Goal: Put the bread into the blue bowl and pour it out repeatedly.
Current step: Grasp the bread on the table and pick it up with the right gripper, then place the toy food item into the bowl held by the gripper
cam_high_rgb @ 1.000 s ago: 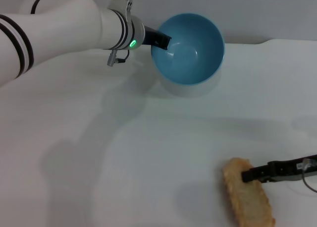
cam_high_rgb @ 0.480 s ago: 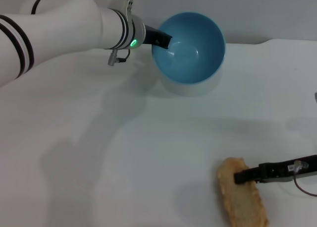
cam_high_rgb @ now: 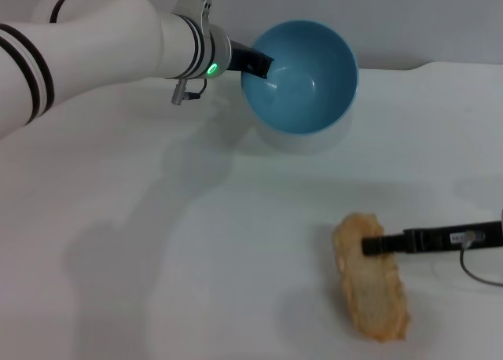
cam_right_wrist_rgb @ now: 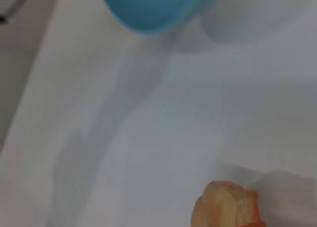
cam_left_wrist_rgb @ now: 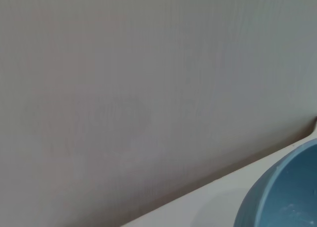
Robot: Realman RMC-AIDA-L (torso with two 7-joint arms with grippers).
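The blue bowl (cam_high_rgb: 306, 85) is at the back of the white table, tipped so its empty inside faces me. My left gripper (cam_high_rgb: 253, 63) is shut on its left rim, with one black finger inside the wall. A slice of the bowl's rim (cam_left_wrist_rgb: 282, 197) also shows in the left wrist view. The bread (cam_high_rgb: 373, 297), tan and ridged, is at the front right, with my right gripper (cam_high_rgb: 373, 245) shut on its upper end from the right. The right wrist view has the bread (cam_right_wrist_rgb: 225, 207) close and the bowl (cam_right_wrist_rgb: 148, 6) farther off.
The white table (cam_high_rgb: 196, 242) stretches between bowl and bread. A grey wall (cam_high_rgb: 424, 22) stands behind the table's far edge. My left arm (cam_high_rgb: 94, 45) reaches across the back left. A thin cable (cam_high_rgb: 475, 270) hangs by the right gripper.
My right gripper has carried the bread leftward and a little farther from the front edge. The left gripper and the bowl have stayed almost still.
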